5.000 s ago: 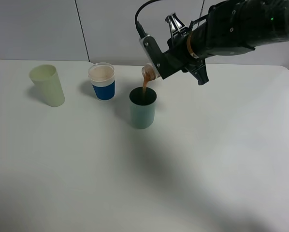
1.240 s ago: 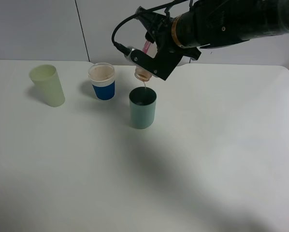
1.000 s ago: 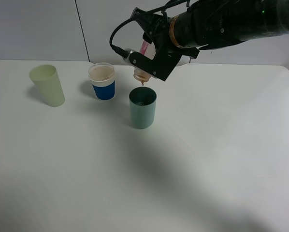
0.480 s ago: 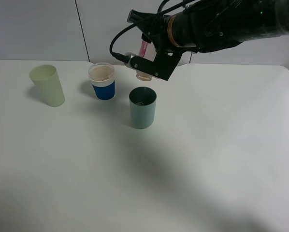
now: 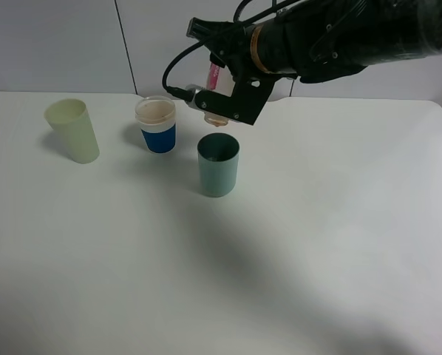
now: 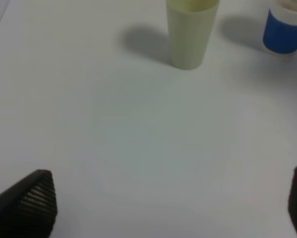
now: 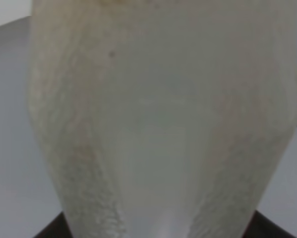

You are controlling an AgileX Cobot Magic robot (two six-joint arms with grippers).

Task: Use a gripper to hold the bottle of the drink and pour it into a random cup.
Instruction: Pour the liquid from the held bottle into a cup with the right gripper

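Note:
In the exterior high view my right gripper hangs above and just behind the teal-green cup, shut on the bottle. The bottle is tipped mouth-down, its red-and-white label up between the fingers. Only a brownish trace of the drink shows at its neck, and no stream falls. The cup stands upright with a dark inside. The translucent bottle fills the right wrist view. My left gripper is open over bare table, both black fingertips wide apart.
A blue-and-white cup stands left of the teal cup, and a pale yellow-green tumbler further left. Both also show in the left wrist view, tumbler and blue cup. The white table stretches in front and right.
The thin stream of drink has stopped. My right gripper has risen and shifted left with the upturned bottle, away from the cup's rim.

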